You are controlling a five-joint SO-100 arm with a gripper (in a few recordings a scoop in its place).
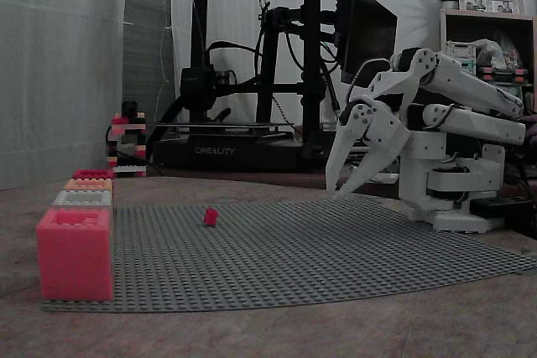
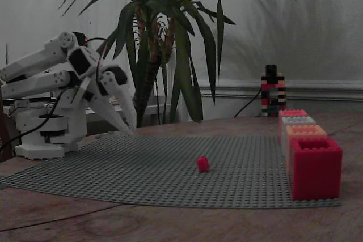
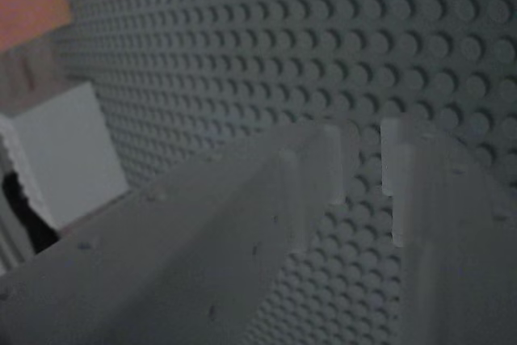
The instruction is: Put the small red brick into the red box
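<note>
Dim room. A black 3D printer stands at twelve o'clock behind the wooden table, a shelf at two o'clock; a tall palm rises against a pale wall.

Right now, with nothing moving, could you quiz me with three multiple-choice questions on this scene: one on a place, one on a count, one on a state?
1. Where is the small red brick? A in a box; B on the grey studded mat; C between the jaws.
2. How many boxes stand in the row at the mat's edge? A two; B four; C six.
3. What do the jaws hold? A nothing; B the brick; C a box.
Answers: 1 B, it lies alone mid-mat. 2 B, the red box, orange box, grey box and pink box line up. 3 A, they hang empty, apart from the brick.
</note>
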